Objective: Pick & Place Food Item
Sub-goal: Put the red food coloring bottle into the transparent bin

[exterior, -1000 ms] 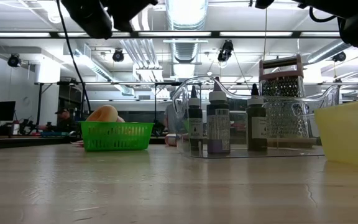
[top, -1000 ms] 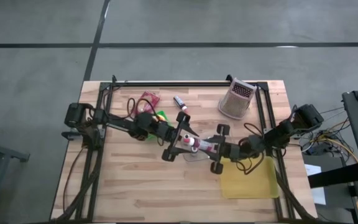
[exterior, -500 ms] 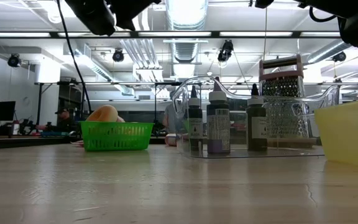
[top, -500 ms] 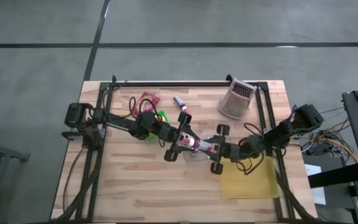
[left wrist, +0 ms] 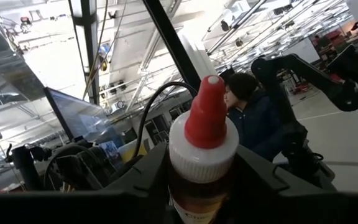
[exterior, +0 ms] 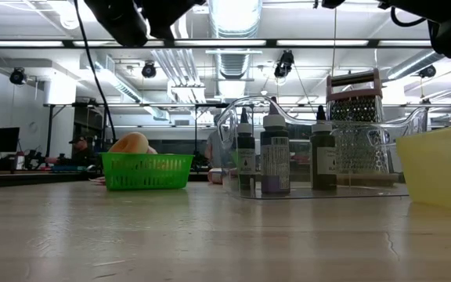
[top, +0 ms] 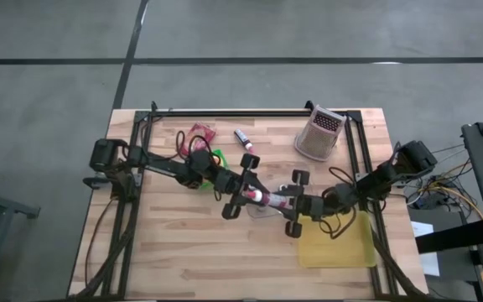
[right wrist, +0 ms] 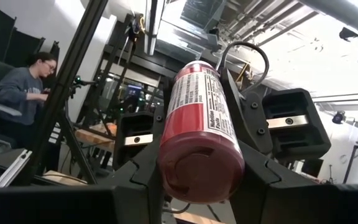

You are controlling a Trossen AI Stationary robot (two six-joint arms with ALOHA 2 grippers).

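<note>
Bottle [top: 262,198] is up in the air mid-bench, lying sideways between both pincers, right over the clear tray [exterior: 319,190] of dark bottles.

Risk as I read it: this looks like a handover, and both ends are gripped at once. If either arm pulls away before the other lets go, the bottle twists or slips and drops onto the tray bottles below. The red cap end is narrow and tapered, so a grip there could slide off.

Left pincer [top: 243,191]: fingers narrowed onto the neck end; in its wrist view the white collar and red cap [left wrist: 206,115] sit between the fingers, which look to be touching it.

Right pincer [top: 294,205]: clenched on the base end; the red bottle bottom [right wrist: 199,162] fills the gap between its fingers.

Basket [exterior: 146,171], grater [top: 319,134] and yellow bin [top: 336,242] are all well apart from either pincer.
</note>
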